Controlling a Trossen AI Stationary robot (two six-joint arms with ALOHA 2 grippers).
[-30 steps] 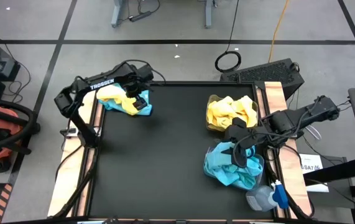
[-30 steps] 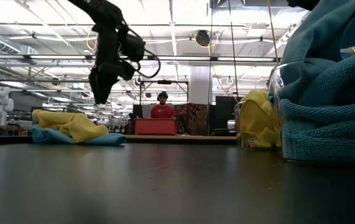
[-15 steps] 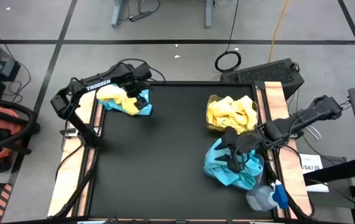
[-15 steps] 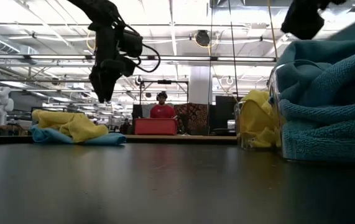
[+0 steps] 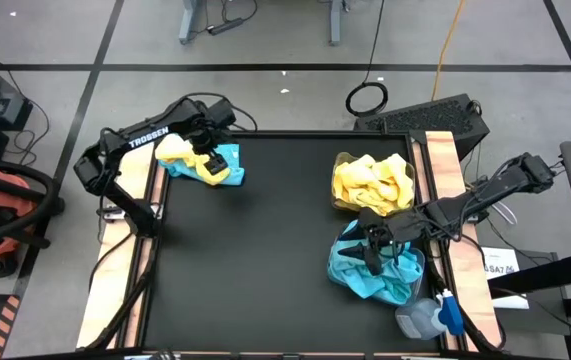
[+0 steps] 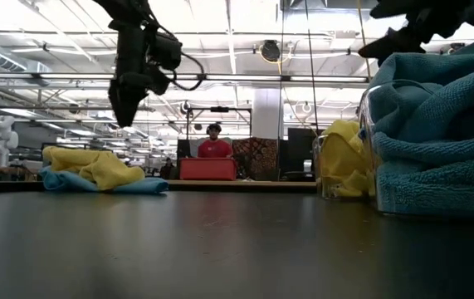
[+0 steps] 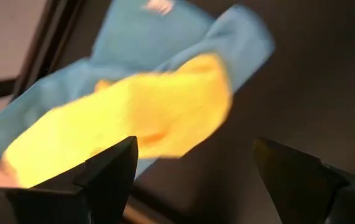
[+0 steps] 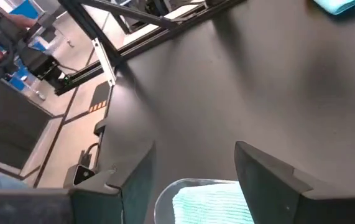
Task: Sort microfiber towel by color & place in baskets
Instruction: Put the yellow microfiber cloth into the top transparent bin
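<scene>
A loose pile of microfiber towels, yellow on teal [image 5: 197, 165] [image 6: 95, 170], lies at the table's far left. My left gripper [image 5: 205, 158] [image 6: 124, 112] hangs open above it, pointing down; in the left wrist view the yellow towel [image 7: 133, 118] lies on a teal one [image 7: 165, 31] below the fingers. Two clear baskets stand at the right: the far one [image 5: 337, 205] holds yellow towels [image 5: 370, 180], the near one [image 8: 165, 196] holds teal towels [image 5: 375, 270] [image 6: 436, 141]. My right gripper [image 5: 370, 252] is open just above the teal basket, with nothing between its fingers.
A grey bottle with a blue cap [image 5: 427, 318] lies at the near right corner beside the teal basket. A black box-like case sits beyond the far right corner. The dark tabletop's middle [image 5: 255, 250] is bare. A person sits far off in the room [image 6: 217, 143].
My right gripper has sunk toward the teal basket, its arm stretching out and the gripper tipping. My left gripper has shifted a little toward the table's left edge and risen slightly, ending over the pile. Both stay open, and the teal towel at the near basket has dropped down into it; the other towels have not moved.
</scene>
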